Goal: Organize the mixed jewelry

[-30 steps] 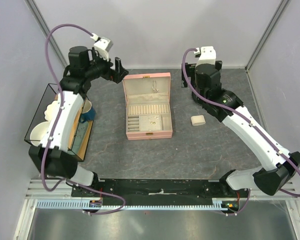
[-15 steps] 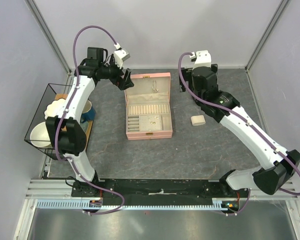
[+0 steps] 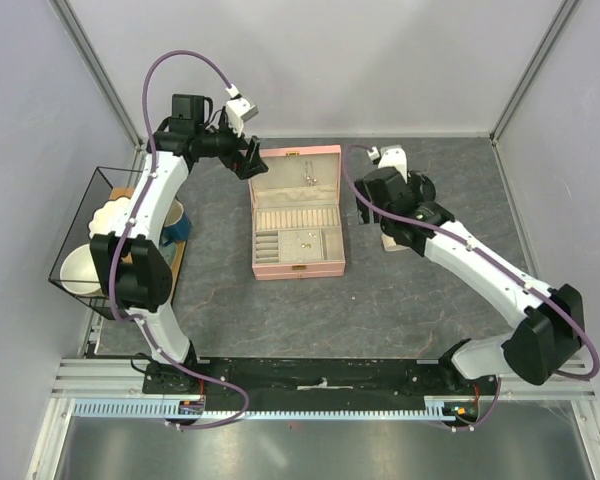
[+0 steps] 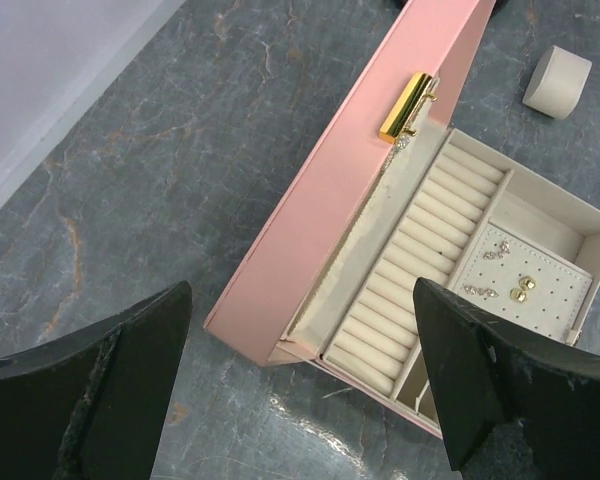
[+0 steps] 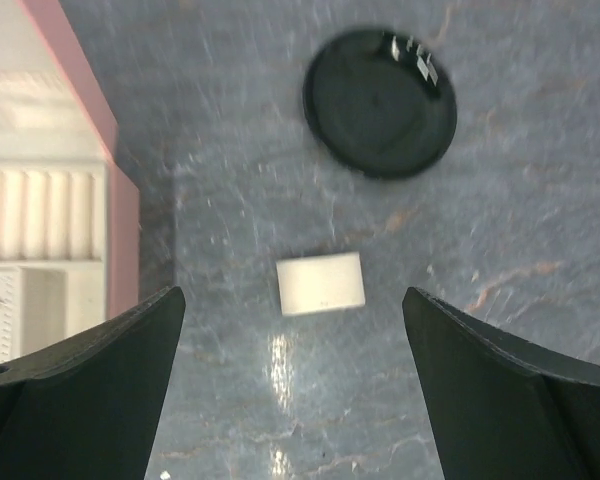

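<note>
Pink box lid edge between left jaws, spread, empty | mixed jewelry in tray just outside them | right jaws spread above beige pad | risk: lid nudged, pieces scatter

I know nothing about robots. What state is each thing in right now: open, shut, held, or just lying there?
pink box, open.
jewelry pieces, lying inside the box, none held.
beige pad, flat on the table right of the box, not held.
black disc, flat on the table, untouched.
left gripper, open, empty, by the box's lid.
right gripper, open, empty, above the beige pad.
</note>
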Action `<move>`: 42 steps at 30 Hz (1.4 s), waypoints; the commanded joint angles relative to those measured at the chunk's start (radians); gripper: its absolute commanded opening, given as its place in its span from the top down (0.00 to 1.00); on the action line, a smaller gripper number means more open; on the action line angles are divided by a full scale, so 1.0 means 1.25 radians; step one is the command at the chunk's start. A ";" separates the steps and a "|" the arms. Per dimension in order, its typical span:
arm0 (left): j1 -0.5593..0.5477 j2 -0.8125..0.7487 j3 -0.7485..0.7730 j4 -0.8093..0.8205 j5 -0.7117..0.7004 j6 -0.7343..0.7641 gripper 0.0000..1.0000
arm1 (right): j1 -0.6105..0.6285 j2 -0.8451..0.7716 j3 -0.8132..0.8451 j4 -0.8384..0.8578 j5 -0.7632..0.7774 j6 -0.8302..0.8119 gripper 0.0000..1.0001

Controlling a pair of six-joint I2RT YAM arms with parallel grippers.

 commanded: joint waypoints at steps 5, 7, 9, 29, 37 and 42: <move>0.004 -0.093 -0.039 0.087 -0.003 0.024 0.01 | -0.018 0.077 -0.077 -0.076 -0.016 0.194 0.02; 0.005 -0.105 -0.049 0.094 -0.004 0.023 0.01 | -0.019 0.098 -0.100 -0.078 -0.027 0.213 0.02; 0.007 -0.112 -0.058 0.096 -0.004 0.022 0.01 | -0.025 0.114 -0.115 -0.075 -0.041 0.234 0.02; 0.026 -0.174 -0.116 0.116 0.009 0.028 0.01 | -0.147 0.214 -0.220 0.101 -0.210 0.225 0.02; 0.027 -0.182 -0.127 0.116 0.003 0.031 0.01 | -0.196 0.254 -0.210 0.169 -0.257 0.198 0.02; 0.027 -0.185 -0.134 0.116 0.002 0.034 0.01 | -0.209 0.255 -0.202 0.187 -0.273 0.192 0.02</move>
